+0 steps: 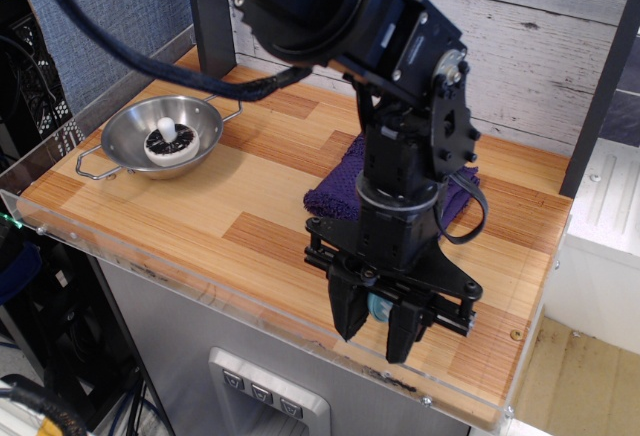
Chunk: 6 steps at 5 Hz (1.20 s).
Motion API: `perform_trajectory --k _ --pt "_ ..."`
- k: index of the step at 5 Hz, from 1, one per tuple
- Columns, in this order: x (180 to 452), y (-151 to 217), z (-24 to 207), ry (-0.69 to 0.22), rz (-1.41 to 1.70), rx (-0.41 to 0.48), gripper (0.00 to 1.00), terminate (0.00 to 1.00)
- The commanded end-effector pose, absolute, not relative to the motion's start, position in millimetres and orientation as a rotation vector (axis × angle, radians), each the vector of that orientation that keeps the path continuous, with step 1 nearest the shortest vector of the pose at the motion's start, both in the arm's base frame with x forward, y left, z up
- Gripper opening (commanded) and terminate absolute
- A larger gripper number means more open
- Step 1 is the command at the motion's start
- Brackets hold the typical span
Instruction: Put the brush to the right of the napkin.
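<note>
My gripper (373, 341) points down over the front part of the wooden table (250, 226), just in front of the napkin. It is shut on the brush (380, 307), of which only a small light-blue piece shows between the two black fingers; its bristles and handle are hidden. The fingertips hang close above the wood near the front edge. The napkin (335, 184), a dark purple terry cloth, lies behind the gripper. The arm hides most of it, and only its left and right edges show.
A steel bowl (130, 141) with two handles stands at the back left and holds a white-and-black mushroom-like piece (172, 143). A clear acrylic rim (200, 281) runs along the table's front edge. A black post (210, 26) and a plank wall stand behind.
</note>
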<state>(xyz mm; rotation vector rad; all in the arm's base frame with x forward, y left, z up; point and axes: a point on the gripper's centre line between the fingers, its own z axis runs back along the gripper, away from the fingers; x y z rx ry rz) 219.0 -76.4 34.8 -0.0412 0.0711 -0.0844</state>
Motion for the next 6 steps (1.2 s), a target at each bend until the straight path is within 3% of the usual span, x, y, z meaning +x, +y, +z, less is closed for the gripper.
perform_trajectory --k 1,4,5,6 --pt "235 -67 40 0.005 -0.123 -0.035 0.0 0.0" --pt "249 -90 31 -0.009 -0.2 -0.014 0.0 0.0" --pt "250 -89 29 0.011 -0.219 -0.02 1.0 0.0" --pt "251 -88 30 0.012 -0.222 -0.027 1.0 0.0"
